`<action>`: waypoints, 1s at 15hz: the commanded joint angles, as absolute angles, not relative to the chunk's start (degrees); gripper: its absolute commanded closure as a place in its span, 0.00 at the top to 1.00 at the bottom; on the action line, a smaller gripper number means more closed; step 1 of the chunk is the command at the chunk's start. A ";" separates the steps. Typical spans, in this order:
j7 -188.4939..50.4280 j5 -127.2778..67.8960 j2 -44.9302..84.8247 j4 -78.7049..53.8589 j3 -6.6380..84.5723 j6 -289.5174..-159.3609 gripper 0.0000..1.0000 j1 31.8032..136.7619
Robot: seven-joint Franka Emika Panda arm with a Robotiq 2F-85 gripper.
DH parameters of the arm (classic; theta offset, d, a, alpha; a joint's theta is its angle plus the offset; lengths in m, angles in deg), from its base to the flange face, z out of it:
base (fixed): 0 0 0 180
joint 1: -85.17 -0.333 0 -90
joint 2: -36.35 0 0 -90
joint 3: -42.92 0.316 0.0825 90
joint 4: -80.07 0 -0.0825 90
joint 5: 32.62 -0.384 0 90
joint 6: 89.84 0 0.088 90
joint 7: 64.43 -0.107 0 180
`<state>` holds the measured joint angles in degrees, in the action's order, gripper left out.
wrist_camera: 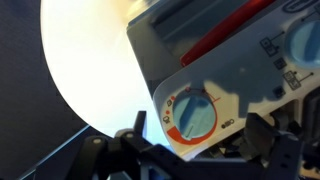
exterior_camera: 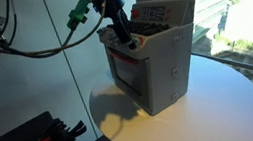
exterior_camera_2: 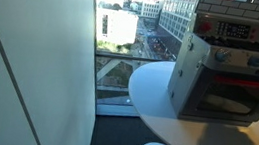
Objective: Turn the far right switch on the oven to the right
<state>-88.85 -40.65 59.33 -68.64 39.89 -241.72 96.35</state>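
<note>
A grey toy oven (exterior_camera: 157, 71) with a red-trimmed door stands on the round white table (exterior_camera: 223, 107); it also shows in the other exterior view (exterior_camera_2: 224, 80). In the wrist view a light blue round switch (wrist_camera: 195, 113) with an orange arc around it sits on the oven's control panel. My gripper (wrist_camera: 200, 142) is open, with one dark finger on each side of this switch and a gap to both. In an exterior view the gripper (exterior_camera: 121, 36) is at the oven's upper front. A second blue switch (wrist_camera: 305, 40) shows at the wrist view's upper right.
The oven's red door handle (wrist_camera: 225, 35) runs below the panel. Big windows (exterior_camera_2: 124, 37) stand behind the table. Black equipment (exterior_camera: 41, 139) lies on the floor beside the table. A green cable connector (exterior_camera: 78, 15) hangs from my arm.
</note>
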 commanded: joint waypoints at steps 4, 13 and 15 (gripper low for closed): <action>-86.22 -42.91 60.35 -69.42 38.82 -243.01 0.79 95.10; -86.22 -43.08 60.51 -69.44 38.55 -244.46 0.07 94.91; -86.32 -43.14 60.74 -69.74 38.34 -244.37 0.03 95.02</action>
<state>-88.25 -41.09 60.09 -69.06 38.84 -243.17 95.65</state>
